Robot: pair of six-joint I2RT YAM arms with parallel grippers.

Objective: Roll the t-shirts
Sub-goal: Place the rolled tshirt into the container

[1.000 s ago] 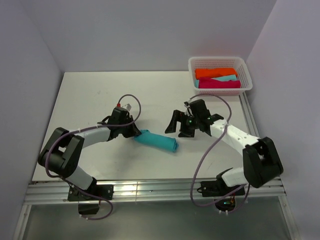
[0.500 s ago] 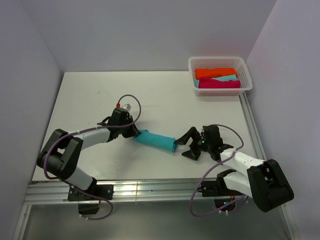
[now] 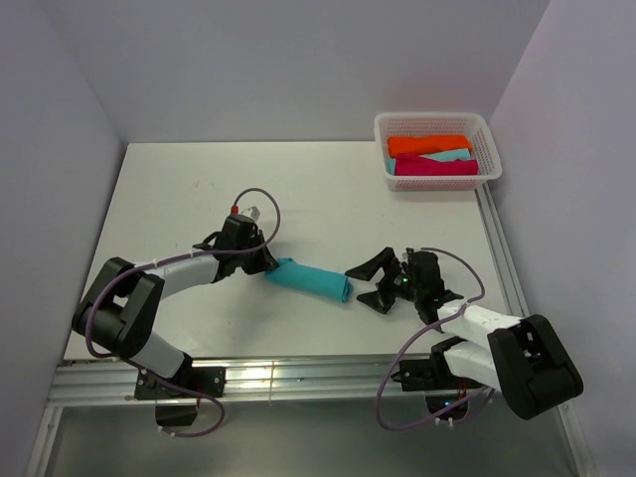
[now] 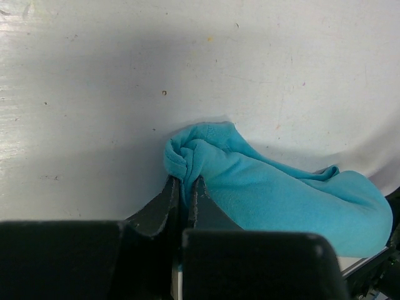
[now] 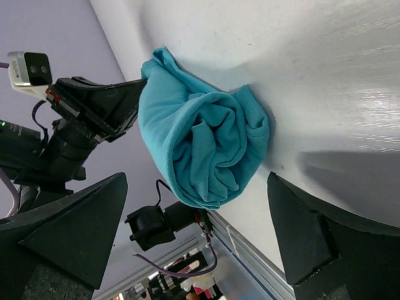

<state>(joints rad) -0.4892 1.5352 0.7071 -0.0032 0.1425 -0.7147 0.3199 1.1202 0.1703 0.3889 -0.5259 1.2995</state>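
A teal t-shirt point(image 3: 312, 279), rolled into a tube, lies on the white table point(image 3: 179, 189) between my arms. My left gripper point(image 3: 268, 266) is shut on the roll's left end; in the left wrist view the fingers point(image 4: 170, 201) pinch a fold of the teal cloth point(image 4: 269, 194). My right gripper point(image 3: 364, 283) is open just right of the roll's right end, its jaws spread wide to either side. The right wrist view shows the roll's spiral end point(image 5: 206, 150) between the fingers point(image 5: 75, 231), untouched.
A white mesh basket point(image 3: 437, 149) at the back right holds orange point(image 3: 427, 143), pale aqua point(image 3: 445, 156) and magenta point(image 3: 435, 167) rolled shirts. A metal rail point(image 3: 298, 376) runs along the table's near edge.
My right gripper swung from behind the roll down to the roll's right end and now faces it, open. The left gripper and the roll have barely moved.
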